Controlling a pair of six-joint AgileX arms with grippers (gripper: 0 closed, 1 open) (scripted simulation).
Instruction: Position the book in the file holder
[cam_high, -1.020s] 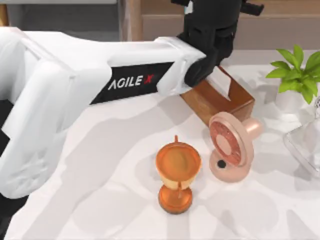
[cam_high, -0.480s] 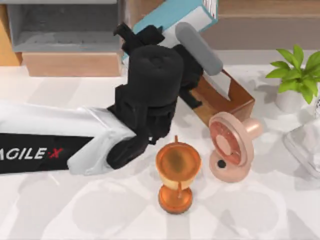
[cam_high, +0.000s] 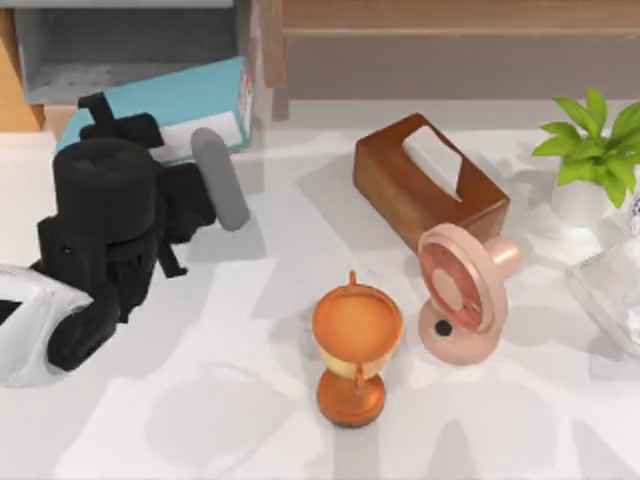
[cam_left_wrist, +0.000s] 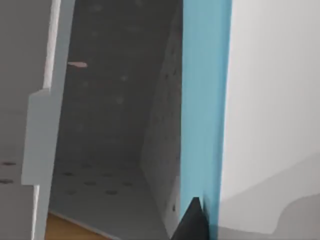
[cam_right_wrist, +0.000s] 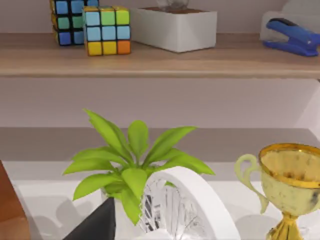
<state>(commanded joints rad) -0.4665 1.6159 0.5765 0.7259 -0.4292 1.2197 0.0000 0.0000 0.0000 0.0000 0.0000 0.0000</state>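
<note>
Top view: left pincer at about ten o'clock on the table, clamped on the book, whose light blue cover lies tilted with its far edge at the mouth of the file holder. Book is not yet inside; it overlaps the holder's front lip. Tissue box sits near one o'clock, pink fan at about three o'clock, orange trophy cup near centre, potted plant at two o'clock.

Left wrist view: blue cover of the book runs beside the grey perforated inner wall of the file holder, with one dark fingertip pressed against the book's edge; wood-coloured panel shows below the grey floor.

Right wrist view: right arm parked, one dark fingertip visible so its state cannot be told; potted plant, gold trophy, colour cubes and blue stapler on a shelf.

Step in hand, judged: insertion. Next move calls for squaring the book with the slot and pushing it in before release.
</note>
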